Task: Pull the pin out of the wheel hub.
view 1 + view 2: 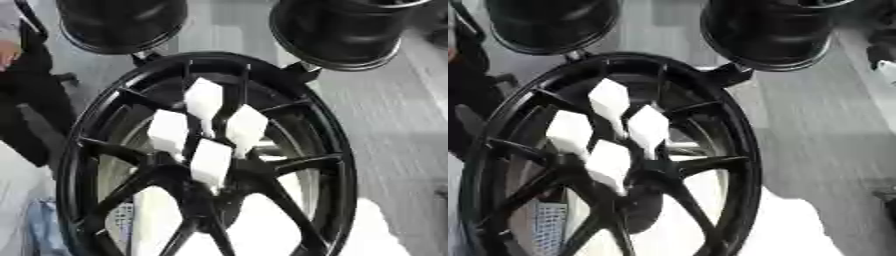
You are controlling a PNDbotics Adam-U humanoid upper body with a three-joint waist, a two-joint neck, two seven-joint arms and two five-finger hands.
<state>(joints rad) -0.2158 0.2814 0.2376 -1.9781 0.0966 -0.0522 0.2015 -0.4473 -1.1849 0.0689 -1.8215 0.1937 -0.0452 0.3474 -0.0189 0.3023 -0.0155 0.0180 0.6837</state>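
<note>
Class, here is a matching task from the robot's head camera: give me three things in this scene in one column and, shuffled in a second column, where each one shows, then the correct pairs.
Things:
1. black wheel rim
2. four white blocks
3. two black drums

Places:
A. along the top edge of the view
B. fills the middle, spokes running out from its hub
C. clustered over the spokes near the hub

Pairs: 1-B, 2-C, 3-A

Neither robot hand shows in either view.

wheel hub (206, 165) before two rims (337, 32) (behind)
</note>
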